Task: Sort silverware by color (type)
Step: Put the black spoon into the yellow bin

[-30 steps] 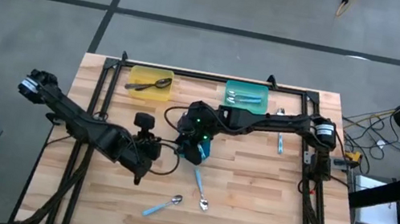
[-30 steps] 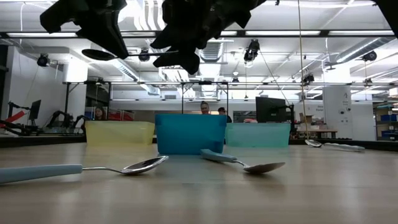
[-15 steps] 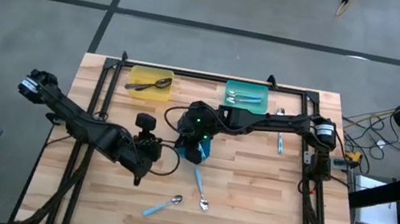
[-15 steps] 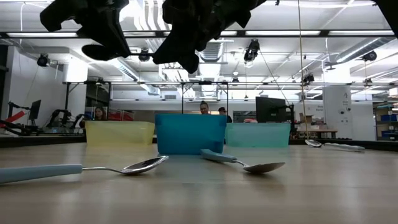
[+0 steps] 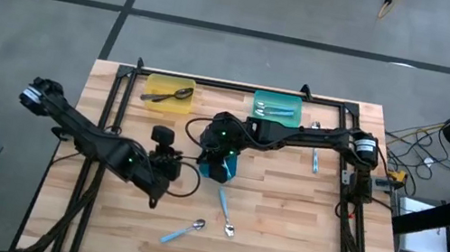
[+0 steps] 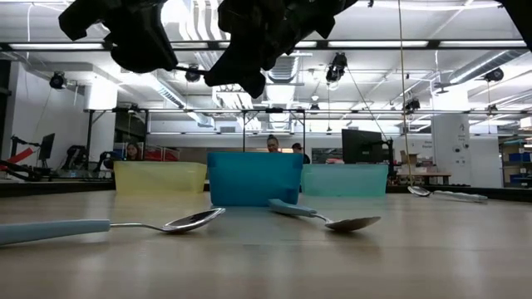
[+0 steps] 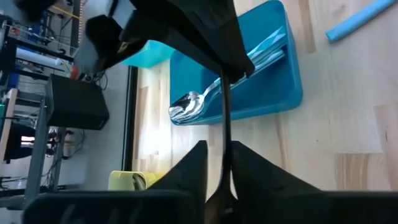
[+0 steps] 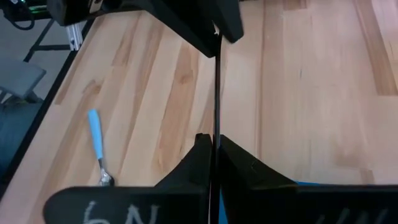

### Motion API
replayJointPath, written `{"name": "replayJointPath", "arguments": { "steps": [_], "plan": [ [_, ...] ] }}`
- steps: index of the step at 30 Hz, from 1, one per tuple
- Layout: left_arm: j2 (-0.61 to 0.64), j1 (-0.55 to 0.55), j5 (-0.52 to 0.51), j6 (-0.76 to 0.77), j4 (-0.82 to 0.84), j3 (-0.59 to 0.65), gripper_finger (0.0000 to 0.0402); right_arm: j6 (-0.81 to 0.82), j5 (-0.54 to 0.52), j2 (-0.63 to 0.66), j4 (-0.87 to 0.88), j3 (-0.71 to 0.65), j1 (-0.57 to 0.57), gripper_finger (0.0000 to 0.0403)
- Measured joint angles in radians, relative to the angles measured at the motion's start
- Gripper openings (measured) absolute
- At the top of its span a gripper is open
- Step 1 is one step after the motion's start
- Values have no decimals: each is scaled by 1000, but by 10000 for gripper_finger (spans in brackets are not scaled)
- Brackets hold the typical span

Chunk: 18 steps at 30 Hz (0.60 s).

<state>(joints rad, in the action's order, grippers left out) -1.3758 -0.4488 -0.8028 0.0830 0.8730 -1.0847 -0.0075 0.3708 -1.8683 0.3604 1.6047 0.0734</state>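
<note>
While hanging over the table by the blue tray, shows a handover under way. Right claw: wide a second ago, now clamped shut on the dark spoon, held in mid-air between both claws. Left claw: narrow round the same handle; cannot tell whether gripping or released. Probably bound next for the yellow tray, judging by colour.

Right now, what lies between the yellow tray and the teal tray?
Bare wood, by the high view, between yellow tray and teal tray. The blue tray showing between them in the low view stands nearer.
</note>
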Motion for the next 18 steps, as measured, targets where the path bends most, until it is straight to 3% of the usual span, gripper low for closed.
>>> {"name": "replayJointPath", "arguments": {
  "steps": [10, 18],
  "plan": [
    [77, 1, -5, -46, 2, 0, 118, -23, 6, 0, 2, -2, 3, 9],
    [180, 1, -39, -74, 2, 0, 131, -26, 31, 15, -86, -43, 18, 8]
  ]
}}
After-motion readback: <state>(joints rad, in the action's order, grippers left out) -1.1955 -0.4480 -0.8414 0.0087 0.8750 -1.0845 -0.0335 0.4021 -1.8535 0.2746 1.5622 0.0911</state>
